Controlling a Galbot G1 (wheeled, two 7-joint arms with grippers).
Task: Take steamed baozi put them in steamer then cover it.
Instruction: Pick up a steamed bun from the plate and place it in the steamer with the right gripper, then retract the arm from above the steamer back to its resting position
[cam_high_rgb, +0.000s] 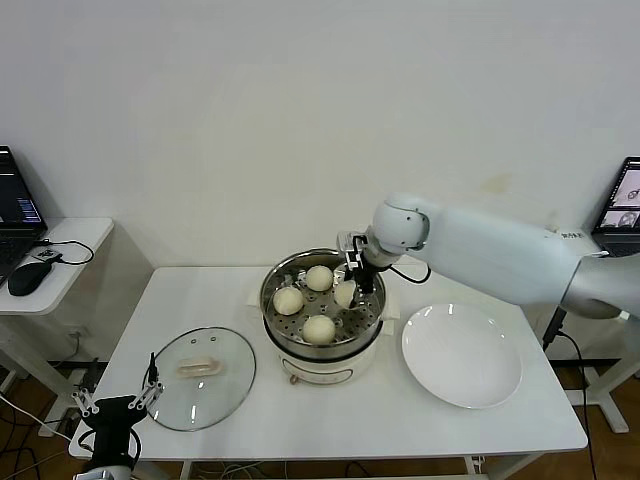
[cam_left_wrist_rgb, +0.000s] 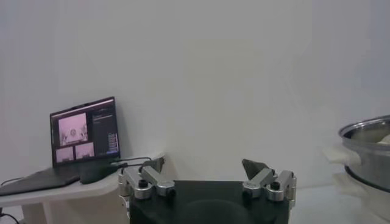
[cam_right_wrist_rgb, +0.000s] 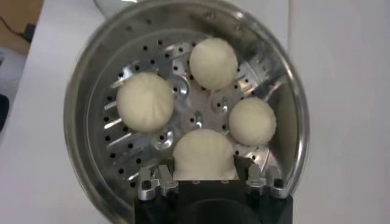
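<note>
Clear glass makes up the cover (cam_high_rgb: 203, 377), which lies flat on the white tabletop (cam_high_rgb: 330, 420) near the front left edge, ringed by a metal rim; its cream-white oblong handle (cam_high_rgb: 199, 368) has its long axis running left to right. Just off that front corner, well above the tabletop, hangs the left claw (cam_high_rgb: 115, 398), its fingers spread wide and holding nothing; the arm behind it is cut off by the bottom of the head view. To the right, well apart from the cover, sits a round, smooth white plate (cam_high_rgb: 462, 354).

Between cover and plate, toward the middle of the tabletop, stands the steamer (cam_high_rgb: 323, 316): a round, shiny steel pot on a cream-white base, with a perforated tray (cam_right_wrist_rgb: 161, 125) inside. Three steamed baozi (cam_right_wrist_rgb: 145, 101), smooth, round and cream-white, rest on that tray, spaced apart. A fourth bun (cam_right_wrist_rgb: 204, 154) is pinched between the narrowed fingers of the right claw (cam_high_rgb: 350, 289) at the right-hand side of the pot, inside the rim; its lower part is hidden by the claw body, so I cannot tell whether it touches the tray. The far rim is partly hidden by the white right arm.
</note>
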